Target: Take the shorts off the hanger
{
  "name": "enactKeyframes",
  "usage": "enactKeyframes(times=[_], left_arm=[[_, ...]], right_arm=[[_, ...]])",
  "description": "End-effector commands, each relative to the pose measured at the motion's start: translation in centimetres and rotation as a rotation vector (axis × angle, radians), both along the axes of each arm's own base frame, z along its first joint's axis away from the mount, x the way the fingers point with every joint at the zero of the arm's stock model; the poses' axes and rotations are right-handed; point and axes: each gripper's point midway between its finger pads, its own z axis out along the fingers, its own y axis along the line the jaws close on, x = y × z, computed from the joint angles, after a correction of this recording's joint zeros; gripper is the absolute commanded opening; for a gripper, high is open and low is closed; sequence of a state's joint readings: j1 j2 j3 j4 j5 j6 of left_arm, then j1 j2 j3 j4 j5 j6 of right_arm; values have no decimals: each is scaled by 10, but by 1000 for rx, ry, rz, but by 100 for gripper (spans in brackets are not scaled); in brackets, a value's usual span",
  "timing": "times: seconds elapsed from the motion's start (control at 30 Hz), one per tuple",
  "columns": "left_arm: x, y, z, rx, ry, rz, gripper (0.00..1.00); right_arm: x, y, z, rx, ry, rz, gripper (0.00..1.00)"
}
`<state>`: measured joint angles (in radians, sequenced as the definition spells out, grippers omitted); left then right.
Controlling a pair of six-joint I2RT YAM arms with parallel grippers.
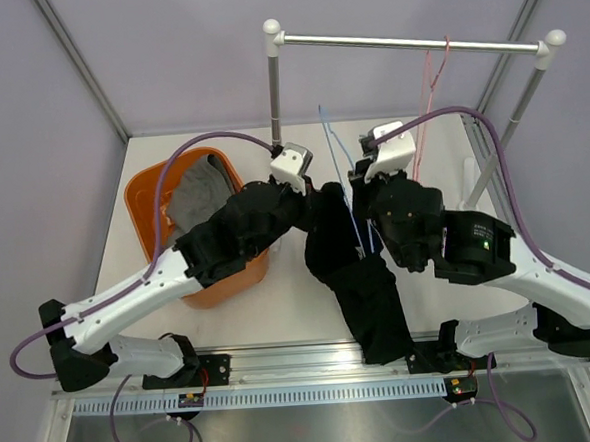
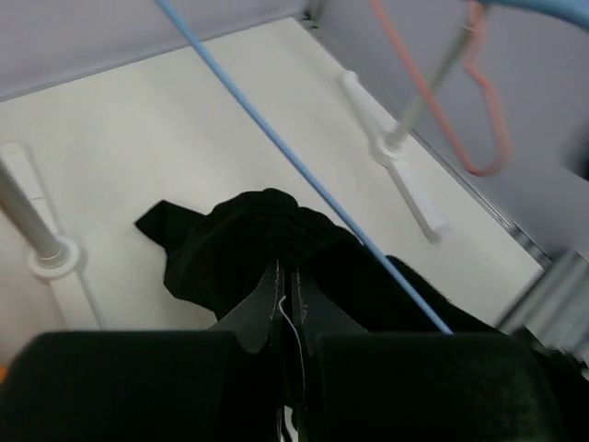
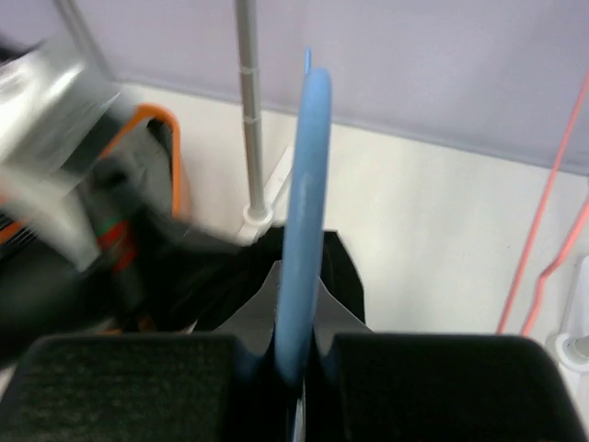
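Observation:
The black shorts (image 1: 364, 287) hang limp over the table between my two arms, beside a blue hanger (image 1: 338, 163). My left gripper (image 1: 316, 204) is shut on the upper part of the black shorts; in the left wrist view its jaws (image 2: 287, 274) pinch the black cloth (image 2: 239, 239), with the blue hanger rod (image 2: 276, 138) running just beside it. My right gripper (image 1: 368, 217) is shut on the blue hanger; in the right wrist view (image 3: 301, 276) the hanger (image 3: 306, 166) stands up between the fingers, black cloth (image 3: 342, 267) behind. The grey shorts (image 1: 199, 193) lie in an orange basket (image 1: 151, 190).
A metal clothes rack (image 1: 404, 42) spans the back, its left post (image 1: 274, 92) just behind my left wrist. An empty pink hanger (image 1: 429, 83) hangs from the rail at the right. The rack's feet (image 2: 405, 175) rest on the white table (image 1: 280, 302). Purple walls close in the sides.

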<state>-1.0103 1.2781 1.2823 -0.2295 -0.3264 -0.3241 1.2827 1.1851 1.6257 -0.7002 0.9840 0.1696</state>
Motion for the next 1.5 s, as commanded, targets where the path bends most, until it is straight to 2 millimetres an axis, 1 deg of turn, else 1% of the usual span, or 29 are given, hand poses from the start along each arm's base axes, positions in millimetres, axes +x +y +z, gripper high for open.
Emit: enactKeyframes(times=[0.0,0.1,0.13,0.17,0.2,0.23,0.3,0.33,0.4,0.43,0.53,0.57,0.6,0.63,0.67,0.7,0.8,0.87,0.97,1.03,1.1,1.13,1.2,1.27,1.3,1.33,1.37,1.4,1.47], left_arm=[[-57,-3,68,-41,-117,-195,0],[-76,9,92,-23,-165,-198,0],[-80,19,98,-20,-174,-188,0],[-82,24,104,-16,-191,-185,0],[-81,32,111,-24,-205,-158,0],[-80,42,121,-29,-221,-133,0],[-71,67,140,-21,-266,-37,0],[-69,79,158,-45,-292,6,0],[-62,107,186,-56,-356,108,0],[-61,124,216,-77,-433,149,0],[-61,159,272,-148,-531,257,0],[-66,184,304,-174,-603,298,0],[-66,191,318,-176,-637,331,0],[-69,205,342,-247,-686,376,0],[-71,220,356,-208,-757,422,0],[-77,240,380,-290,-807,480,0],[-85,258,406,-289,-938,557,0],[-87,260,412,-258,-995,578,0],[-82,252,410,-246,-1030,582,0],[-66,237,397,-216,-1014,565,0],[-51,236,385,-168,-1018,563,0],[-40,224,371,-179,-988,531,0],[-18,224,359,-124,-974,534,0],[-6,226,361,-155,-946,524,0],[16,224,352,-103,-920,526,0],[23,225,353,-134,-902,522,0],[22,237,367,-146,-934,539,0],[40,232,360,-121,-902,533,0],[51,238,366,-127,-896,542,0]], right_arm=[[25,-15,34,103,-73,-81,0],[51,-20,34,134,-49,-81,0],[56,-22,41,151,-49,-79,0],[60,-24,39,145,-29,-85,0],[71,-21,34,131,-4,-81,0],[70,-23,47,156,-9,-73,0],[73,-17,43,136,25,-59,0],[71,-19,55,158,14,-52,0],[71,-16,51,140,41,-41,0],[69,-17,55,138,44,-35,0],[67,-13,46,127,68,-17,0],[64,-16,47,140,66,-16,0],[64,-15,44,139,71,-11,0],[64,-14,37,130,81,-12,0],[63,-15,36,131,85,-12,0],[64,-14,33,129,91,-9,0],[62,-10,25,124,110,3,0],[63,-8,21,122,122,11,0],[61,-6,16,117,132,22,0],[62,-6,13,111,136,20,0],[61,-6,10,108,144,19,0],[60,-6,7,104,150,21,0],[60,-4,4,96,161,28,0],[58,-5,0,92,174,32,0],[57,-4,-2,90,180,36,0],[56,-5,-5,86,187,38,0],[54,-5,-6,94,191,45,0],[53,-5,-8,94,196,47,0],[51,-4,-17,92,215,54,0]])
